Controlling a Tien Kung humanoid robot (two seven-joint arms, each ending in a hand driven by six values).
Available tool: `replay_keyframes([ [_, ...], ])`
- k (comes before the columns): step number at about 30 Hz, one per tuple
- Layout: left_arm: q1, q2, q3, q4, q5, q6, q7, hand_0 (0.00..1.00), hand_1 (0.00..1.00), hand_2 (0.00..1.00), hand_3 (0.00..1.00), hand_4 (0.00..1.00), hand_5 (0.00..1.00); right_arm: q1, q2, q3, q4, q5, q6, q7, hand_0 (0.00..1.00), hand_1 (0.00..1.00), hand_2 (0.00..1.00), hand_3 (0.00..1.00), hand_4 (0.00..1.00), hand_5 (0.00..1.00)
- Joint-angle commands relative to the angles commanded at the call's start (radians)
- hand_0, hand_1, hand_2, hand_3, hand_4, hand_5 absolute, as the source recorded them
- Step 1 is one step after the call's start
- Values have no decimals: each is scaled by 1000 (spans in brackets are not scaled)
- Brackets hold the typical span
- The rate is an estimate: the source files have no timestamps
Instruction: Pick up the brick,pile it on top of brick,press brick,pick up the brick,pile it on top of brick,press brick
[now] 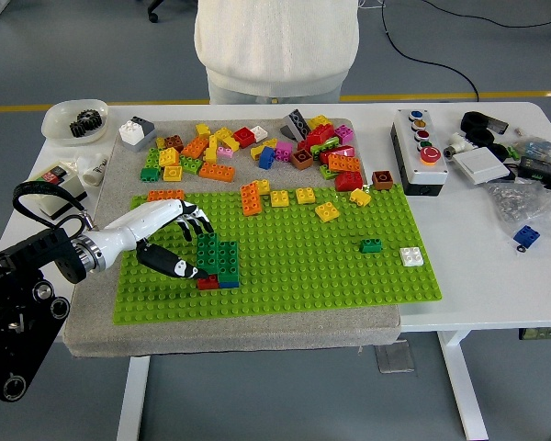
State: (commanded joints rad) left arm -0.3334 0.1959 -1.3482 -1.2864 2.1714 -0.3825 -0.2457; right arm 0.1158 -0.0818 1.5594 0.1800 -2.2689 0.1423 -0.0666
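The left hand (170, 241) reaches in from the left over the green baseplate (349, 276), its fingers curled around the left side of a dark green brick (208, 253). The thumb sits low against the brick's near side and the other fingers arch over its top. That brick looks slightly tilted, though the hand covers part of it and the angle is hard to judge. Just beside it on the right stands a second dark green brick (227, 256), and only this second one rests on a low base of a red brick (208, 283) and a blue brick (228, 282) pressed onto the baseplate. A loose pile of bricks (257, 147) lies on the grey mat beyond the plate's far edge. A person in a white sweater (275, 41) stands at the far side of the table.
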Motion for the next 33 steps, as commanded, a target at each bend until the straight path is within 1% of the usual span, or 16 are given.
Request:
replay_keyframes([
  [4, -2, 10, 4, -2, 6, 24, -15, 648, 504, 476, 507, 989, 119, -1, 1, -1, 0, 0, 0, 1, 743, 645, 720, 667, 892, 425],
  [7, -3, 14, 4, -3, 17, 30, -18, 647, 503, 475, 505, 981, 110, 0, 1, -1, 0, 0, 0, 1, 744, 646, 720, 668, 892, 426],
  [17, 5, 23, 5, -7, 42, 26, -19, 652, 505, 471, 499, 991, 108, -1, 1, 0, 0, 0, 0, 2, 745, 646, 720, 668, 892, 425],
  [33, 19, 19, 9, -6, 58, 40, -19, 655, 504, 471, 499, 988, 77, -4, 1, -3, 0, 0, 0, 3, 745, 646, 720, 670, 892, 426],
])
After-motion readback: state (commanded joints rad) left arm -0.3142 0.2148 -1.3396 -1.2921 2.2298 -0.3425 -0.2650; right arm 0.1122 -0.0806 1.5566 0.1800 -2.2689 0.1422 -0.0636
